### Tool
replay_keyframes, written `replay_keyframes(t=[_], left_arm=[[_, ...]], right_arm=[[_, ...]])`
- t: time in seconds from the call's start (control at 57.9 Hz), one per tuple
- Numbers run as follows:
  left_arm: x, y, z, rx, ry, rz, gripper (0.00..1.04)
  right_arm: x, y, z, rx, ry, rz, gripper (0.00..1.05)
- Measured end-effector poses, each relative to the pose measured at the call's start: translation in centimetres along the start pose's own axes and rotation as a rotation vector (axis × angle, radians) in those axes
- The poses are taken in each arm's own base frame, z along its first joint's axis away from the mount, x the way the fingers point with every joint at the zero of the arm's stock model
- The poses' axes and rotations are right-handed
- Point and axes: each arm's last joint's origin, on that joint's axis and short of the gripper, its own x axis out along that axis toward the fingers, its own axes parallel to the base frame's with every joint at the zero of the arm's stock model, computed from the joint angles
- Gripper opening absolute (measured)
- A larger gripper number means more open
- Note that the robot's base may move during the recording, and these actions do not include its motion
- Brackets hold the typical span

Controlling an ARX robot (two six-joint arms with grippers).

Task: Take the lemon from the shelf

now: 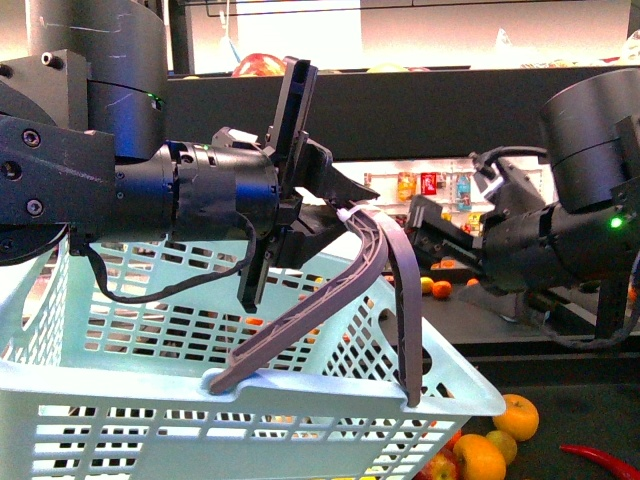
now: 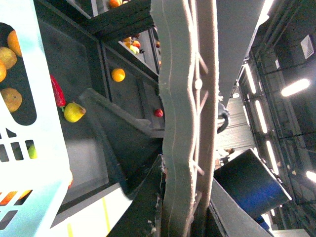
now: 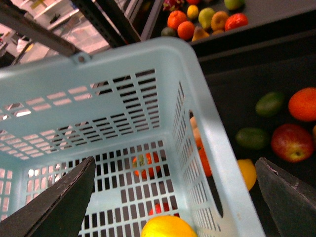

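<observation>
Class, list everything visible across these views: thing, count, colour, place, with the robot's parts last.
basket: one, pale blue, held up before shelf
handles: two, grey, raised together
lemon: one, yellow, inside basket
shelf: one, black, behind basket
oranges: several, orange, trays around basket
apple: one, red, tray beside basket
green fruits: two, green, near apple
chili: one, red, tray right of basket
left gripper: one, black, shut on handles
right gripper: one, black, open over basket
</observation>
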Motion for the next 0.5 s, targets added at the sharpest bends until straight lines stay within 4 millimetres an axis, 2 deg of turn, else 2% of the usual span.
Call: replay_keyframes(t=[0.138, 0.259, 0.363, 0.501], left_arm=[[0.0, 0.0, 0.0, -0.001, 0.001, 0.000, 0.11], [0.0, 0.0, 0.0, -0.001, 0.001, 0.000, 0.11], [0.0, 0.0, 0.0, -0.001, 0.000, 0.000, 0.11], [0.0, 0.0, 0.0, -0.001, 0.000, 0.000, 0.11]], right_arm=[[-1.7, -1.4, 1.2, -0.005, -0.060, -0.019, 0.97], [-2.8, -3.3, 1.2, -0.024, -0.097, -0.055, 0.97], [-3.6, -5.7, 0.5, -0.033, -0.100, -0.100, 0.97], [-4.0, -10.1, -1.4, -0.037, -0.070, -0.195, 0.97]])
